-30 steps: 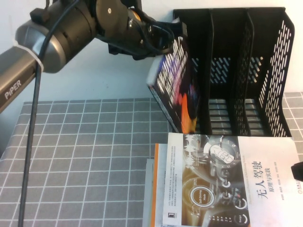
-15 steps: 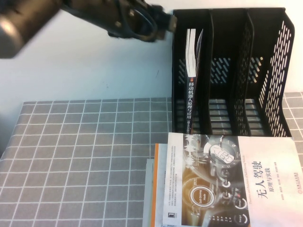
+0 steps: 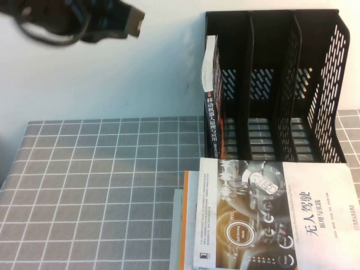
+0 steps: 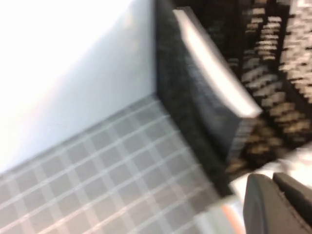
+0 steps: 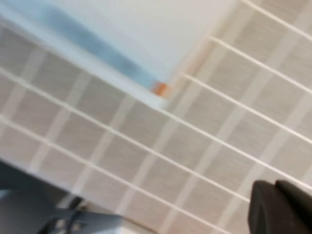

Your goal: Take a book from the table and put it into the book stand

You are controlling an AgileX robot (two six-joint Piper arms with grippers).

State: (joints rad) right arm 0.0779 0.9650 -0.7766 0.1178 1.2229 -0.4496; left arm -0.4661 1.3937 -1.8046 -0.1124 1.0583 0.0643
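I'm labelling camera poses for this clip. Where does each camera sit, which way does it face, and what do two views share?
High view: raised on the robot's side, angled down at the grey grid-cloth table, tall black plastic book stand and dark navy book; left gripper shows top left.
Left wrist view: on the left arm, facing the stand's leftmost compartment; a dark fingertip shows.
Right wrist view: low above the cloth; right gripper at the edge.
Shared: high and left wrist both show the book in the stand.

The book (image 3: 212, 101) – dark navy spine, white Chinese title – is stood upright in the leftmost compartment of the book stand (image 3: 315, 84), tipped slightly against its left wall. The black slotted stand is set at the table's (image 3: 101, 185) far edge – its other two compartments are seen unfilled.
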